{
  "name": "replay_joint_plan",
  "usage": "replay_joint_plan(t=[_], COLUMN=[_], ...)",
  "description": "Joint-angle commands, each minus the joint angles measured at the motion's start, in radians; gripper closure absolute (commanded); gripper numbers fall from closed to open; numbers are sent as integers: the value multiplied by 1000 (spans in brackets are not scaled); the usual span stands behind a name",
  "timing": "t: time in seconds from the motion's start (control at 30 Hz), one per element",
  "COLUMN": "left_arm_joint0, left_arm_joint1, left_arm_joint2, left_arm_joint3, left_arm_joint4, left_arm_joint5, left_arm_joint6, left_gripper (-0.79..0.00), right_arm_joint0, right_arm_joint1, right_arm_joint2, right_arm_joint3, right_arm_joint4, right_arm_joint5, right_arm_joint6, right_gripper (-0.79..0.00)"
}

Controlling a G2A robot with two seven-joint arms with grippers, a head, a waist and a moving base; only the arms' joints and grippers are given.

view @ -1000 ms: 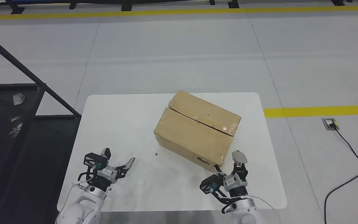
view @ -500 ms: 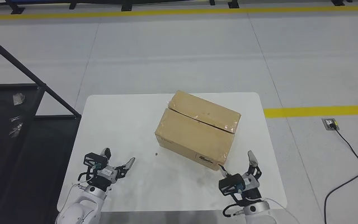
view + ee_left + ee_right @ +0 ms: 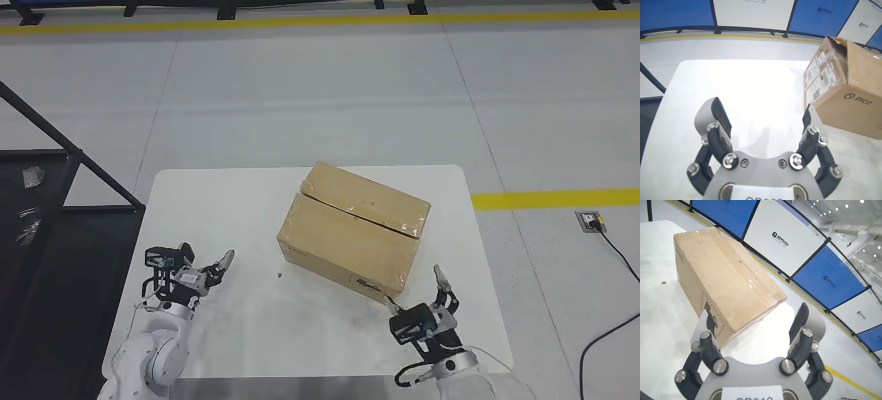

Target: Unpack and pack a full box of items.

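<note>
The closed, taped tan cardboard box (image 3: 352, 235) sits angled on the white counter (image 3: 220, 210), slightly right of centre. My right jaws gape empty just beside its near corner; my left jaws, spread wide and empty, hover well apart.

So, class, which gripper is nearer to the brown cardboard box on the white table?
Right. The right gripper is close beside the near corner of the brown cardboard box, not touching it; the left gripper is farther off, beyond the opposite end.

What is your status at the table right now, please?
Left gripper and right gripper open, empty. Box closed, on table, ungripped. Small speck beside box, no obstacle.
</note>
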Motion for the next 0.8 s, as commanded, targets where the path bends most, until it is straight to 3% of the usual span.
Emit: replay_joint_plan(t=[0.0, 0.23, 0.3, 0.63, 0.7, 0.77], left_arm_joint0=[-40, -101, -100, -100, -89, -78], left_arm_joint1=[-4, -10, -10, -10, -10, -9], left_arm_joint2=[20, 64, 63, 63, 64, 60], left_arm_joint3=[34, 92, 91, 91, 81, 69], left_arm_joint4=[6, 37, 30, 30, 29, 32], left_arm_joint5=[-4, -21, -35, -35, -37, -41], left_arm_joint6=[6, 16, 5, 5, 6, 12], left_gripper=[-785, -785, -785, -785, -785, -785], right_arm_joint0=[39, 205, 239, 237, 245, 293], right_arm_joint1=[0, 5, 8, 8, 12, 10], right_arm_joint2=[38, 193, 215, 209, 195, 200], right_arm_joint3=[15, 158, 193, 191, 205, 255], right_arm_joint4=[172, 705, 736, 743, 798, 895], right_arm_joint5=[-66, -268, -260, -272, -364, -353], right_arm_joint6=[1, 122, 171, 174, 201, 219], right_gripper=[-785, -785, -785, -785, -785, -785])
